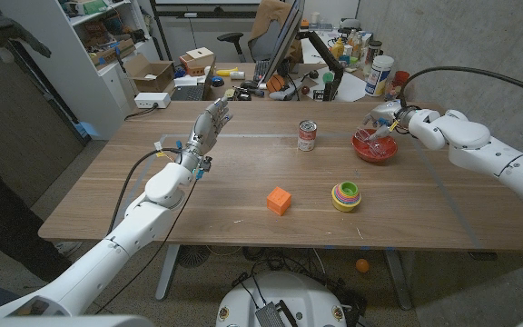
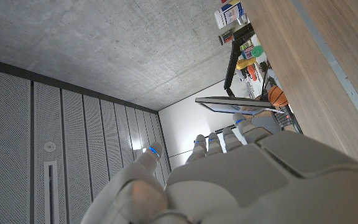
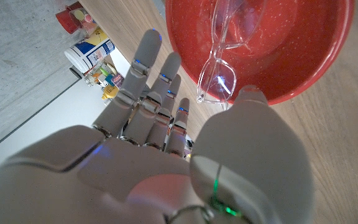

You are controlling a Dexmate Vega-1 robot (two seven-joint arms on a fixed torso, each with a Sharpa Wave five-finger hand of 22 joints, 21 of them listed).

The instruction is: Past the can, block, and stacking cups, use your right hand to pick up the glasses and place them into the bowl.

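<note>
Toward the far right corner of the tabletop, your right hand hovers just beside the red bowl, and the clear glasses already lie inside that bowl, one lens end leaning up on its rim. The right wrist view shows your fingers partly bent and only part open, with nothing between them and the glasses free of them. So the placing looks done; what seems left is to lift the hand away without brushing the frame that sits on the rim, since a nudge there could tip the glasses out.

The soup can stands upright near the bowl, toward the middle of the tabletop. The orange block and the stacking cups sit nearer the front edge, well apart from your right hand. Your left hand is raised over the left side, fingers apart, holding nothing.
</note>
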